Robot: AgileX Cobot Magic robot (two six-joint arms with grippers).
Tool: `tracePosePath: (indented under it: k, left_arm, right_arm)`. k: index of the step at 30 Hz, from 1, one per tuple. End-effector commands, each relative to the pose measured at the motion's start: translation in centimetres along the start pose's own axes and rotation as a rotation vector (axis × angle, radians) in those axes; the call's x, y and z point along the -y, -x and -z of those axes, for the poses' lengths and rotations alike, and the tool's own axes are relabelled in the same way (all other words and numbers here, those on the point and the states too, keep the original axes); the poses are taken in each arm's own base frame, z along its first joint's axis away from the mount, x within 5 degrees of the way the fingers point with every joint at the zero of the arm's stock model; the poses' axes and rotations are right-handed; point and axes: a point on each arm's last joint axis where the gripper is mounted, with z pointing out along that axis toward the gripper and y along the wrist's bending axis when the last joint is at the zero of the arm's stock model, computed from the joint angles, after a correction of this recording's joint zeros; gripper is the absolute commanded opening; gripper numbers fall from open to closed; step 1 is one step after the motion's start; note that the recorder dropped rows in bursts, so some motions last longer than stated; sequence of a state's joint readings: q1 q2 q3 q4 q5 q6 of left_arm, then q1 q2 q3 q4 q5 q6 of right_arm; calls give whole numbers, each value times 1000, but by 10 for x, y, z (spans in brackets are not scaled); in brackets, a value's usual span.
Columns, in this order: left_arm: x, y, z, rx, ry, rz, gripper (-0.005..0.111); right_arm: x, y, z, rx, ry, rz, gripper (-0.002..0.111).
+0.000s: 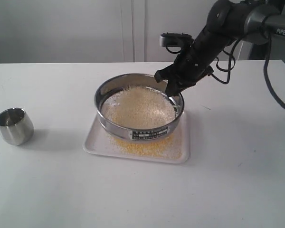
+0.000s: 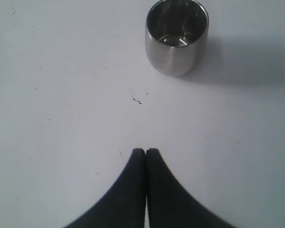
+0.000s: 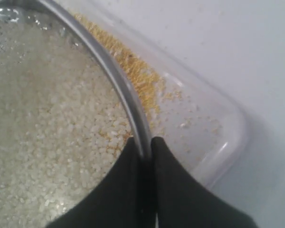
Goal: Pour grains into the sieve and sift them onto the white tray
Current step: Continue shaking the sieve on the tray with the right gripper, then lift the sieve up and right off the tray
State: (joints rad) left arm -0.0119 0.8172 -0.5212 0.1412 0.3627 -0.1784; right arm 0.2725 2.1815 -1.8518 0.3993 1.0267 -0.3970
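Observation:
The steel sieve (image 1: pixel 141 129) hangs tilted just over the white tray (image 1: pixel 92 142), its dark label plate facing front. Whitish grains (image 1: pixel 137 108) fill its mesh; fine yellow granules (image 1: pixel 147 146) lie on the tray beneath. My right gripper (image 1: pixel 173 92) is shut on the sieve's far right rim (image 3: pixel 133 107), one finger inside and one outside. In the right wrist view whitish grains (image 3: pixel 47 142) lie inside the ring, yellow ones (image 3: pixel 137 76) on the tray (image 3: pixel 228 142). My left gripper (image 2: pixel 145 152) is shut on nothing above the bare table; it does not appear in the exterior view.
A small steel cup (image 1: pixel 14 126) stands empty at the table's left, also seen upright past my left fingertips as the cup (image 2: pixel 176 35). The white table (image 1: pixel 228 190) stretches around the tray. A few stray specks lie on the table.

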Motion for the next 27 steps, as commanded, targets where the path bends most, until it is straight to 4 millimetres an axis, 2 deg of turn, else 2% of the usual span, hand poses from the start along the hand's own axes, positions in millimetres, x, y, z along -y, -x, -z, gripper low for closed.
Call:
tracePosePath:
  k: [1, 4, 13, 18, 21, 27]
  left_arm:
    - [1, -3, 0, -4, -6, 6, 0]
    - [1, -3, 0, -4, -6, 6, 0]
    - [1, -3, 0, -4, -6, 6, 0]
    - [1, -3, 0, -4, -6, 6, 0]
    - [1, -3, 0, -4, -6, 6, 0]
    - [1, -3, 0, -4, -6, 6, 0]
  right_arm:
    - [-9, 4, 32, 39, -41, -75, 0]
    - [-15, 3, 63, 50, -96, -54, 0]
    - [-21, -11, 106, -14, -181, -75, 0]
    - [-21, -13, 127, 28, -209, -94, 0]
    - [-16, -24, 141, 37, -220, -122, 0]
    - [-2, -58, 157, 2, -237, -189, 0]
